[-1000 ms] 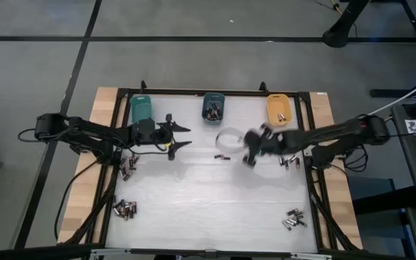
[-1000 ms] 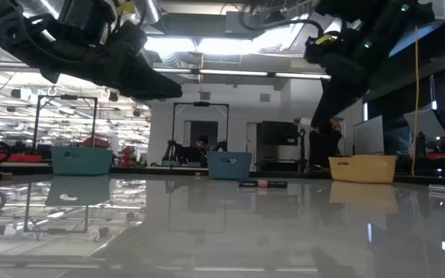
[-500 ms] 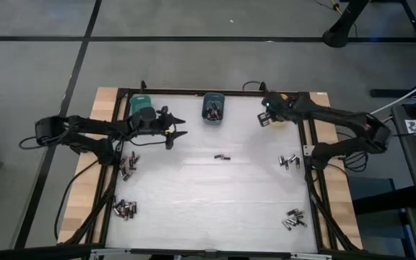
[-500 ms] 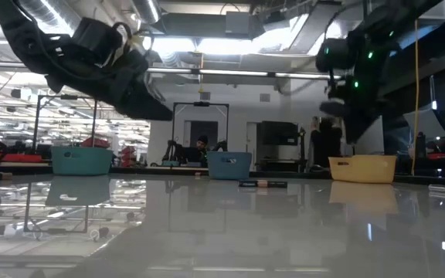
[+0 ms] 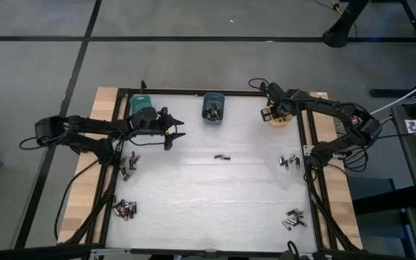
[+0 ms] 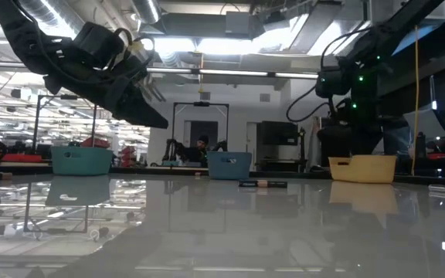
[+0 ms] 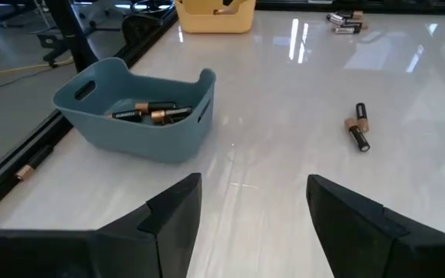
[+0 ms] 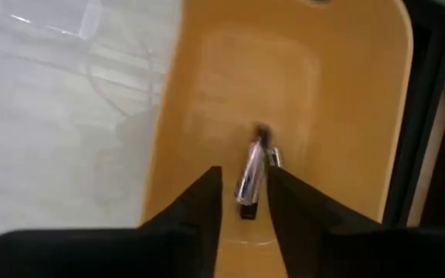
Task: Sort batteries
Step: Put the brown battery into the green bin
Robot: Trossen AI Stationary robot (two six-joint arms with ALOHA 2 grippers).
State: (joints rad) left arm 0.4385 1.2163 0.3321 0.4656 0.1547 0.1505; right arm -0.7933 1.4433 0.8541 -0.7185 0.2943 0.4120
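My right gripper [image 8: 244, 173] points down into the orange bin [image 8: 346, 116] at the table's far right, its fingers open. A silvery battery [image 8: 249, 185] shows in the gap past the fingertips, over the bin's floor, with another battery right against its right side. From above, that gripper [image 5: 269, 115] covers the bin's left part. My left gripper [image 5: 178, 131] hovers open between the teal bin [image 5: 141, 108] and the blue bin [image 7: 141, 116], which holds several batteries. It has nothing between its fingers [image 7: 168, 216].
A loose pair of batteries [image 5: 222, 156] lies mid-table. Piles of batteries lie at the left [image 5: 127, 165], near left [image 5: 124, 209], right [image 5: 288, 160] and near right [image 5: 293, 219]. A black frame rail [image 5: 309, 144] edges the white tabletop.
My right gripper has swung fast from the middle of the table to the far right and now stands over the orange bin, tipped more steeply down. My left gripper has shifted a little toward the far edge, still open.
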